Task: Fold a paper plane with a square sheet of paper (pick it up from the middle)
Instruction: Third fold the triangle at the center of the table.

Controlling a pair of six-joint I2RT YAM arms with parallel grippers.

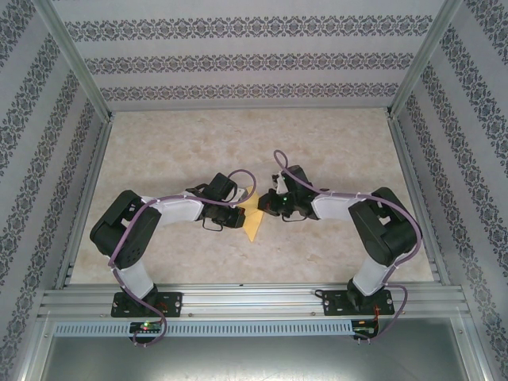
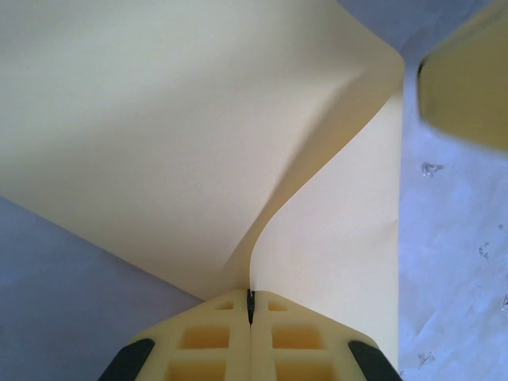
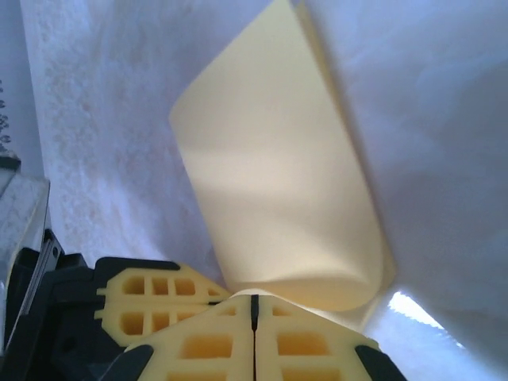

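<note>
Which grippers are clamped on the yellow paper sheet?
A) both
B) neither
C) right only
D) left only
D: only the left gripper has its fingers closed on the yellow paper sheet; the right gripper is near the sheet but holds none of it.

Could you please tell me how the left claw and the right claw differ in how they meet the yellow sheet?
The left claw pinches the square sheet of paper, which rises from its seam as two flaps; at the right claw the sheet curls over in a loop, not gripped. The left claw reaches in from the left, the right from the right. Both are shut.
</note>
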